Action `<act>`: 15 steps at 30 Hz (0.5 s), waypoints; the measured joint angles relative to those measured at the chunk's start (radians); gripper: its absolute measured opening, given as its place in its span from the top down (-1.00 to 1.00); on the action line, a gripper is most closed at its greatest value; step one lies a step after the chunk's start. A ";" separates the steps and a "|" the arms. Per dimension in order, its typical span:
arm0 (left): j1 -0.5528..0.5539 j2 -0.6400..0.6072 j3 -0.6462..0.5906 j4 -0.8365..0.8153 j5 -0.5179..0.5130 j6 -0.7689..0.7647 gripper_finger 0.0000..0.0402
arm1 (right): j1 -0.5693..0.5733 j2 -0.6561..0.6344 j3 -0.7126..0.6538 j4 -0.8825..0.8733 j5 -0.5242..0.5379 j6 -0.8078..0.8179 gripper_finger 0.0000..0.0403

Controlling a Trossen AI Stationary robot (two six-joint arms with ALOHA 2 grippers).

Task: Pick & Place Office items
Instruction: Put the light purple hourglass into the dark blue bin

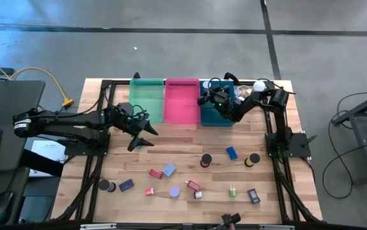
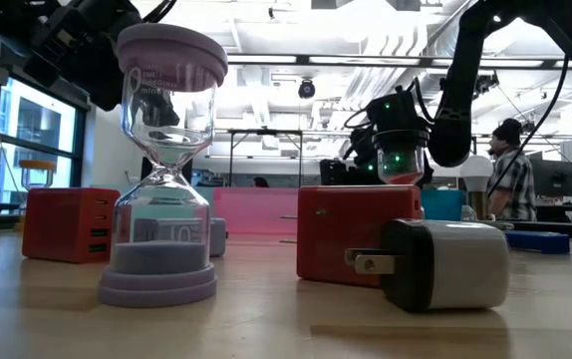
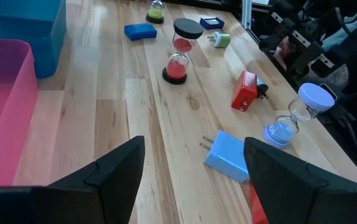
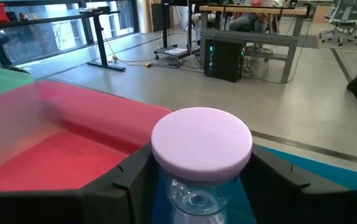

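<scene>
right arm carrying a small hourglass over the bins at the table's far edge

the table (image 1: 183,156) carries three bins along its far edge — green bin (image 1: 146,99), pink bin (image 1: 181,100), teal bin (image 1: 217,112) — so sorted pieces end up there; the left end effector (image 1: 144,135) hangs wide open and empty near the left side, likely poised for the next pick; the right end effector (image 4: 198,180) grips a lavender-capped hourglass (image 4: 201,158) upright between its fingers above the pink-teal border, seemingly for release; other office items (image 1: 169,170) lie scattered toward the near edge, unsorted.
</scene>
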 joint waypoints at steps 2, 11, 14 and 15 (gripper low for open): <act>0.000 0.000 0.000 0.000 0.000 0.000 -0.33 | 0.002 -0.001 0.000 0.009 0.000 -0.001 -0.01; 0.000 0.000 0.000 0.000 0.000 -0.007 -0.33 | 0.023 -0.003 0.000 0.018 0.003 -0.005 -0.29; 0.000 0.000 0.000 0.000 0.000 -0.007 -0.33 | 0.034 -0.003 0.000 0.049 0.007 -0.044 -0.38; 0.000 0.000 0.000 0.000 0.001 -0.007 -0.33 | 0.038 -0.004 0.000 0.060 0.011 -0.058 -0.40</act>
